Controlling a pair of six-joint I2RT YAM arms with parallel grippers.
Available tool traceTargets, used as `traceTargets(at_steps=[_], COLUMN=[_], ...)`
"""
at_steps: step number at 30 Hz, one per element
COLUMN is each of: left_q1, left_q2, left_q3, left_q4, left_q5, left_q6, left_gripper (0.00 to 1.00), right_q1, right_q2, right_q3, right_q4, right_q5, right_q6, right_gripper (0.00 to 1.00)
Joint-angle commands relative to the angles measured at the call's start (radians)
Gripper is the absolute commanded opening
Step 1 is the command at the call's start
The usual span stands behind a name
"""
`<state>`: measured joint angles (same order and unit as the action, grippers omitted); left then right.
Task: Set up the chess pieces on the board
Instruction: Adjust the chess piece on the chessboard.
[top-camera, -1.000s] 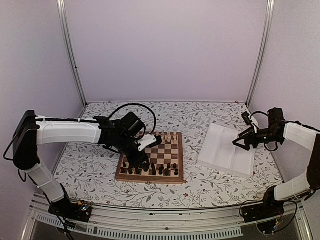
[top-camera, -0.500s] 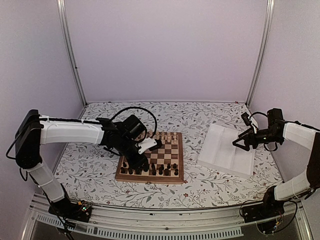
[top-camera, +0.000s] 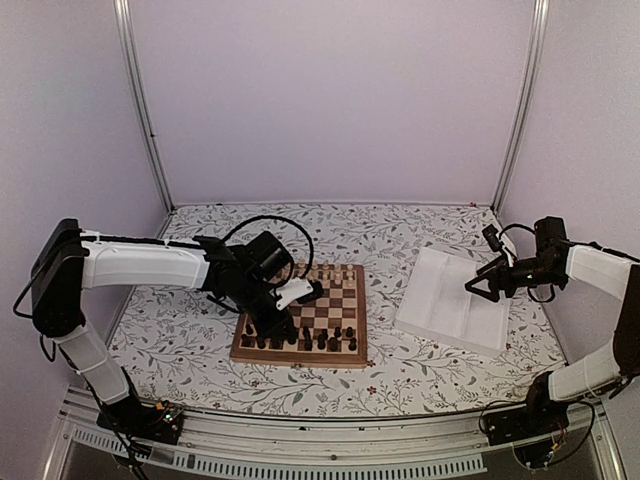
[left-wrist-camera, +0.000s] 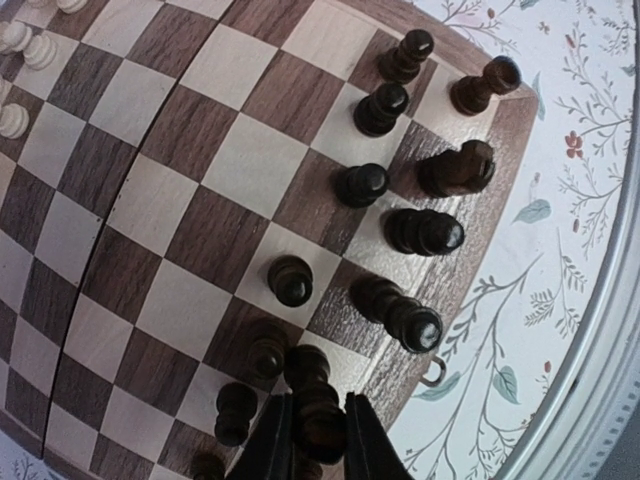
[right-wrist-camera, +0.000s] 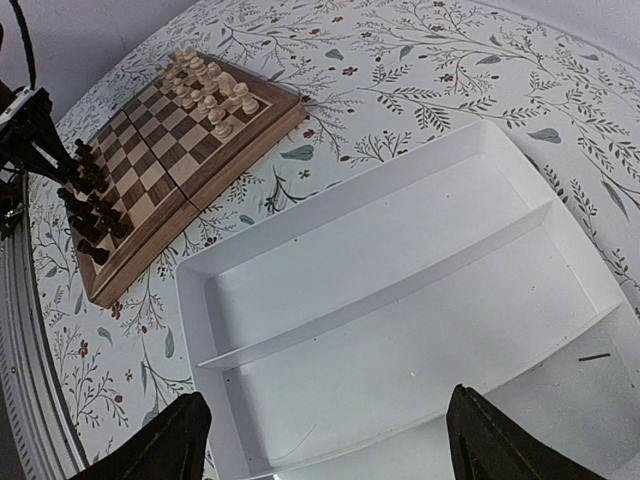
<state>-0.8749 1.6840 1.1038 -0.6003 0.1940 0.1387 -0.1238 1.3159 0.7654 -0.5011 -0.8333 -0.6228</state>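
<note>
Right now the left fingers (left-wrist-camera: 270, 448) sit pinched on a small, nearly black wooden chess piece (left-wrist-camera: 318, 420) at the crowded near edge of the square brown-and-tan wooden chessboard (left-wrist-camera: 190, 230). I'd lift it straight up so its dark neighbours (left-wrist-camera: 290, 280) aren't toppled. Meanwhile the right fingers (right-wrist-camera: 160, 440) hang wide apart and empty above the white ridged tray (right-wrist-camera: 400, 300).

left wrist | dark piece (left-wrist-camera: 318, 425) between fingers (left-wrist-camera: 272, 448): in full view just above bottom edge

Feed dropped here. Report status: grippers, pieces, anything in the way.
Left gripper shut on a dark piece, near the middle of the near edge of the board. Right gripper open, empty, above the white tray. Neighbouring dark pieces crowd the held one.
</note>
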Motion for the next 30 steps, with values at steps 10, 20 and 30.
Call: traceTargets(at_steps=[10,20,30], left_q1=[-0.010,-0.015,-0.022], left_q2=[-0.009,-0.031,-0.016], left_q3=[-0.009,-0.004,0.002], left_q4=[-0.050,-0.072,-0.072], left_q5=[0.004,-0.006,0.000], left_q6=[-0.005,-0.015,-0.018], left_gripper=[0.10,0.08,0.10], right_q1=[-0.002,-0.002,-0.002], right_q2=[0.011,0.009,0.007], right_q3=[0.023,0.022,0.022], right_q4=[-0.005,-0.005,-0.007], right_q5=[-0.022,-0.026,-0.028], right_q6=[-0.008,-0.009,-0.011], right_gripper=[0.85,0.85,0.85])
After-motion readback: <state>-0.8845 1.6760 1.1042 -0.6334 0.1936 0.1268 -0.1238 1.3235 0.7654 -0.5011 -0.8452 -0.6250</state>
